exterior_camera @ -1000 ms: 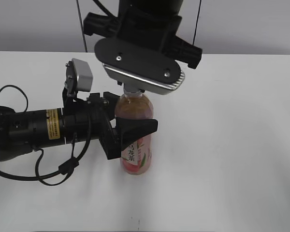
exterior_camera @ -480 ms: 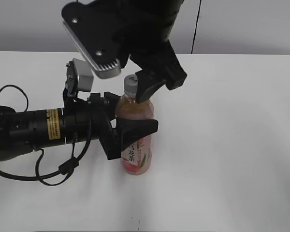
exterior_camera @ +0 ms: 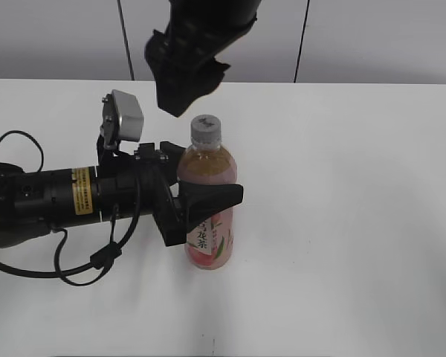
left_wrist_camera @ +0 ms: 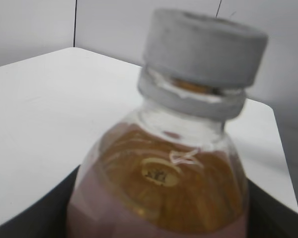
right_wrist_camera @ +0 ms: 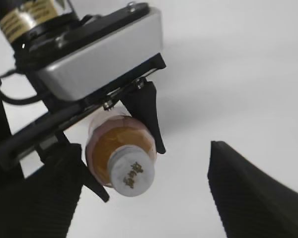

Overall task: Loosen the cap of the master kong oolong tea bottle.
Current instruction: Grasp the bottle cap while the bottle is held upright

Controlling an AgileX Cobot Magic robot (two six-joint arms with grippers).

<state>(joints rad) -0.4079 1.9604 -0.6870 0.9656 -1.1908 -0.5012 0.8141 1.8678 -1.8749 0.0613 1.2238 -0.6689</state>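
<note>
Plainly, the white tabletop (exterior_camera: 357, 223) meets a grey panelled wall. Upright on it, the master kong oolong tea bottle (exterior_camera: 207, 204) is clamped by the left pincer (exterior_camera: 197, 204); the right pincer (right_wrist_camera: 144, 191) gapes wide above the cap (exterior_camera: 206, 129).

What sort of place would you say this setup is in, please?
Probably a robotics lab or test bench: a bare white table before plain grey wall panels, holding only one clear plastic tea bottle with a pink label, clamped by the black left gripper.
</note>
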